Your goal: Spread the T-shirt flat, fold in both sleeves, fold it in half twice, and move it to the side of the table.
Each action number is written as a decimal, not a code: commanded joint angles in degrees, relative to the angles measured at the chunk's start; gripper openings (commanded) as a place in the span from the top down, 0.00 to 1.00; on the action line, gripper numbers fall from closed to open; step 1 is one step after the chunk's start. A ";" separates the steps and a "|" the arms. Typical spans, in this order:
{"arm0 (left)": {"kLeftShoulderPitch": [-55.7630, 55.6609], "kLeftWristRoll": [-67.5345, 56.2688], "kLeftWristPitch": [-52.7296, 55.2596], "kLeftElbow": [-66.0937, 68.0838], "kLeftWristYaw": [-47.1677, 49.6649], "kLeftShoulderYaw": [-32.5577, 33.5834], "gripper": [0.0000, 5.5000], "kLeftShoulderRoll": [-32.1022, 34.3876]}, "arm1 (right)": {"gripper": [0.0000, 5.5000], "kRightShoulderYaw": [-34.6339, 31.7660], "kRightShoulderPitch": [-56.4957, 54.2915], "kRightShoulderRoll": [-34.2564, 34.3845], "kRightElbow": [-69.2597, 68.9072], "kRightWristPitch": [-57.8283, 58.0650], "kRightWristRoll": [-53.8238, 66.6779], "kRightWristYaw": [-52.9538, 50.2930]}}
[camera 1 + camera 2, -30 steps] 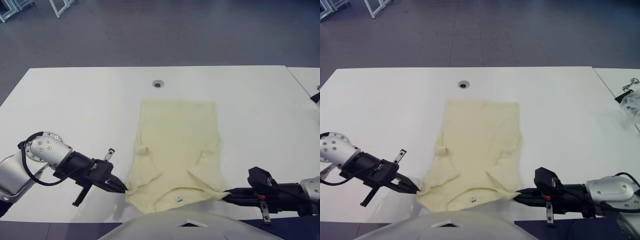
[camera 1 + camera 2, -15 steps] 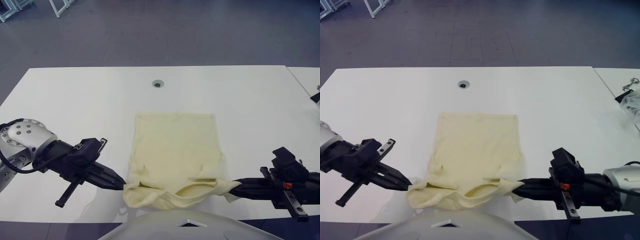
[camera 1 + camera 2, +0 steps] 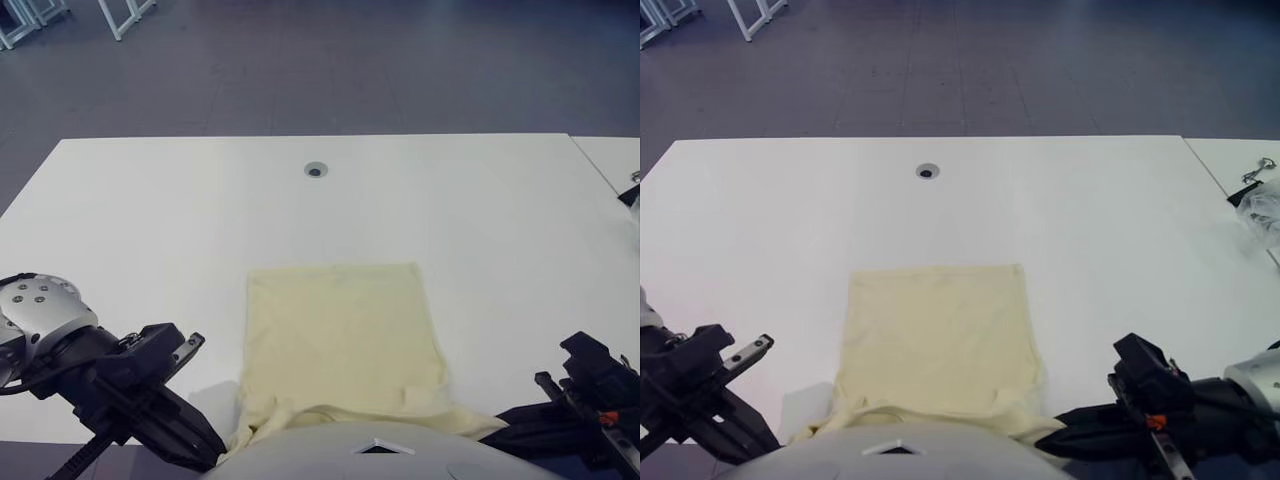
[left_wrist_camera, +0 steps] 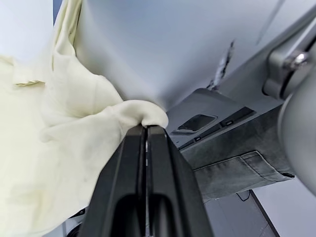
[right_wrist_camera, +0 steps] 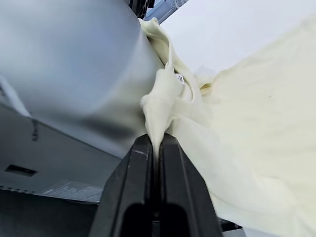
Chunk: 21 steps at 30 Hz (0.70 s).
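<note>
Left jaws, clenched on a bunched near corner of the pale yellow T-shirt [image 4: 94,133], sit at 7 o'clock of the white tabletop [image 3: 150,220]. Right jaws, clamped on the opposite near corner, sit at 5 o'clock. Between them the T-shirt lies as a smooth rectangle at the tabletop's 6 o'clock edge, its far hem straight and its near end rumpled. A small round cable hole [image 3: 316,170] lies at 12 o'clock, well apart from the hem.
</note>
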 commanded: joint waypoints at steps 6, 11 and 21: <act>-25.89 20.35 -5.22 21.39 0.39 -23.68 1.00 -10.57 | 1.00 28.34 -22.94 -0.39 12.42 -7.47 -14.27 -6.08; -32.71 28.49 -8.71 31.90 -0.59 -31.65 1.00 -15.64 | 1.00 46.85 -42.02 4.67 27.61 -13.08 -29.05 -4.76; -41.84 36.00 -13.76 46.78 -0.62 -37.24 1.00 -23.09 | 1.00 56.85 -56.82 12.15 45.00 -20.92 -42.44 -1.57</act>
